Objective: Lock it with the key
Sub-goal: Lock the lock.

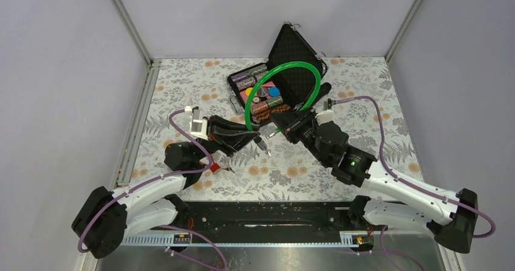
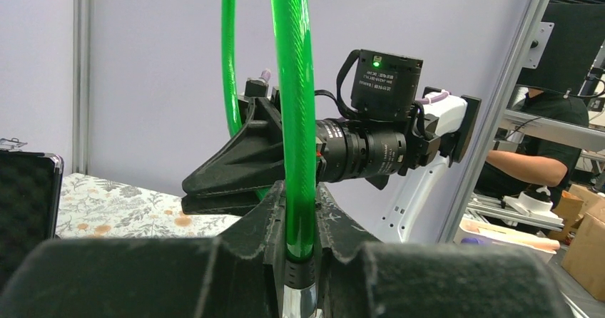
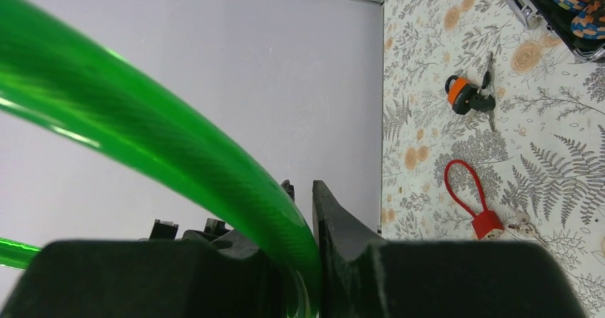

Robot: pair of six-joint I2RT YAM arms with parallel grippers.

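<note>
My left gripper (image 1: 259, 132) is clamped tight on the green cable loop (image 2: 294, 83) near its metal-tipped end, and the cable stands upright between my fingers. My right gripper (image 3: 303, 190) is closed on the same loop further round, its tips facing the left one's above the floral tablecloth (image 1: 364, 101). The loop arches up in front of the open black case (image 1: 297, 46). The key (image 3: 519, 222), as far as I can make out, is the tiny pale sliver sticking out of the dark lock barrel at the end of the green cable, just below my left gripper's fingertips. An orange padlock (image 3: 460, 93) with black-headed keys lies on the cloth near my fingertips.
</note>
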